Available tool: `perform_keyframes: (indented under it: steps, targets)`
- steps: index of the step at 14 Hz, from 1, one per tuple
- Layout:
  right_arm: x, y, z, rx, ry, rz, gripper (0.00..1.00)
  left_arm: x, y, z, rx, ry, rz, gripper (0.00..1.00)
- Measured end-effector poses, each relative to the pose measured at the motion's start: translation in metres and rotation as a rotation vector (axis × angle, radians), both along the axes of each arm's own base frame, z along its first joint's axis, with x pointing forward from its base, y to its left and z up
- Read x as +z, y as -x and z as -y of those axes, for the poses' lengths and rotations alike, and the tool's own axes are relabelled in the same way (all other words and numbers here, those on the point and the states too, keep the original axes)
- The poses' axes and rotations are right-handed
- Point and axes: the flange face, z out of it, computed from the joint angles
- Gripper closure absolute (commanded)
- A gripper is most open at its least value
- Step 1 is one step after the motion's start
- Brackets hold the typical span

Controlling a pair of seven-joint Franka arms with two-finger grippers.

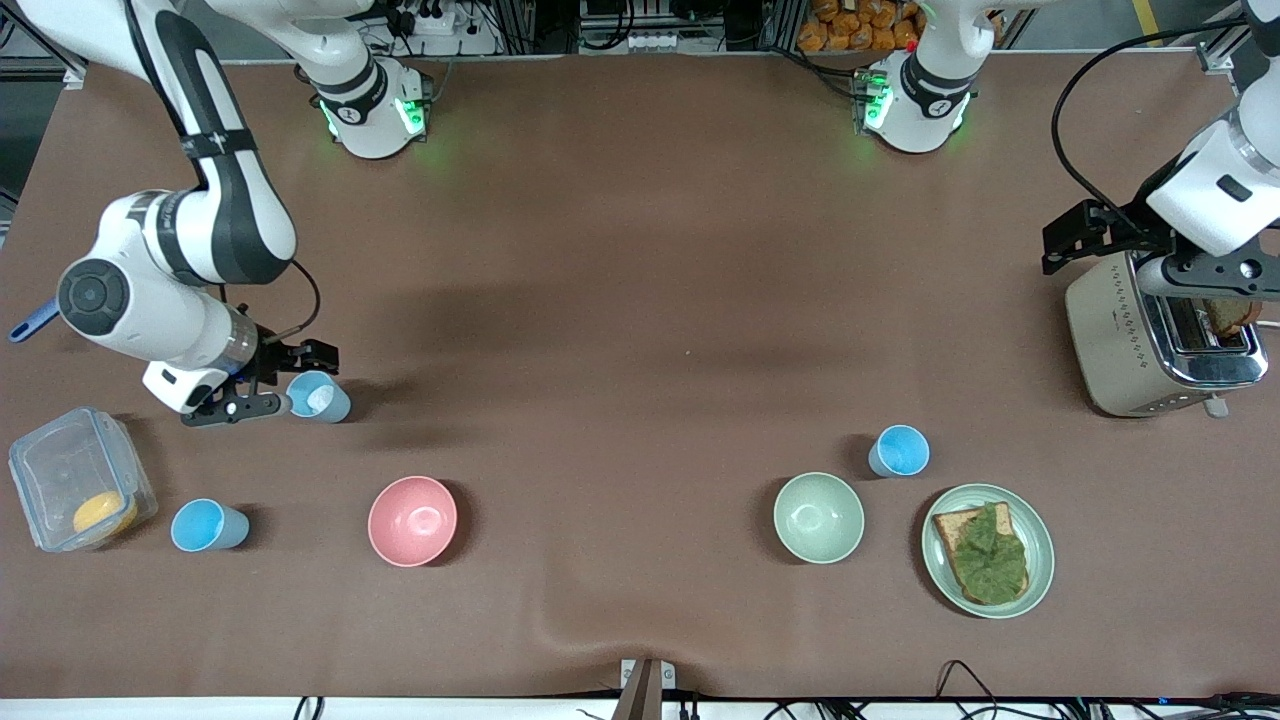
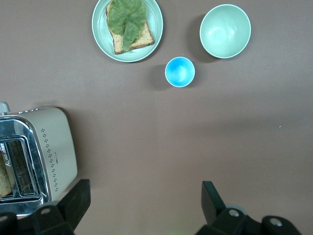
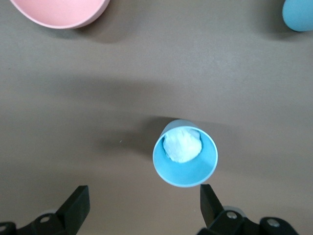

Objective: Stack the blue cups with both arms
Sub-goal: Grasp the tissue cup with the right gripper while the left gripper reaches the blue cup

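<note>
The right tool (image 1: 268,378) sits low over the worktop (image 1: 640,300) toward the right arm's end. Its fingers (image 3: 73,205) are spread apart in the released state, holding nothing. The paler blue cup (image 1: 319,397), which has a whitish inside bottom, stands upright on the worktop just beside this tool. In the right wrist view the same cup (image 3: 185,152) lies ahead of the fingers and not between them.

A second blue cup (image 1: 208,525) stands upright nearer to the front camera, beside a clear lidded container (image 1: 75,480) that holds a yellow item. The pink bowl (image 1: 412,520) rests on the worktop near this cup, toward the middle of the worktop.

The left tool (image 2: 144,205) hangs over the toaster (image 1: 1160,340) at the left arm's end of the worktop. Its fingers (image 2: 78,198) are also spread in the released state, holding nothing.

A third blue cup (image 1: 899,450) stands upright toward the left arm's end, just beside the pale green bowl (image 1: 818,517). A pale green plate (image 1: 1040,560) carrying toast topped with a green leaf lies near both, nearer to the front camera than the third cup. All three cups stand separately, well apart; none is stacked.
</note>
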Motion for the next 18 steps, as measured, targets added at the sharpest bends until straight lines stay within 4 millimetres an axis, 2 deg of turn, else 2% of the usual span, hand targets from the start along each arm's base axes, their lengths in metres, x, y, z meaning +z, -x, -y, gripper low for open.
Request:
perform_keyframes:
  steps: [3,5,7,10,11,12,13,14,18]
  targets:
    - [-0.023,-0.001,-0.001,0.001,0.000,-0.014,0.00,-0.012,-0.005,0.000,0.000,-0.001,-0.024,0.00]
    - [-0.034,-0.001,-0.005,0.006,-0.001,-0.020,0.00,-0.036,-0.014,0.000,0.000,-0.001,-0.068,0.00]
    - [-0.047,-0.002,-0.011,0.016,-0.002,-0.016,0.00,-0.076,-0.029,0.000,0.000,-0.002,-0.138,0.00]
    - [-0.068,-0.001,-0.013,0.019,-0.001,-0.014,0.02,-0.151,-0.060,-0.001,0.003,0.007,-0.205,0.00]
    - [-0.075,0.001,-0.013,0.019,-0.001,-0.008,0.10,-0.175,-0.070,0.000,0.004,0.013,-0.203,0.00]
    - [-0.082,0.002,-0.013,0.018,-0.001,-0.004,0.34,-0.198,-0.080,0.001,0.004,0.018,-0.202,0.00]
    - [-0.087,0.004,-0.013,0.019,0.000,-0.005,0.75,-0.218,-0.087,0.003,0.004,0.023,-0.199,0.00]
    - [-0.090,0.005,-0.012,0.019,0.000,-0.006,1.00,-0.236,-0.094,0.004,0.004,0.028,-0.189,0.00]
    - [-0.090,0.005,-0.015,0.025,0.001,-0.007,1.00,-0.284,-0.115,0.005,0.011,0.046,-0.126,0.00]
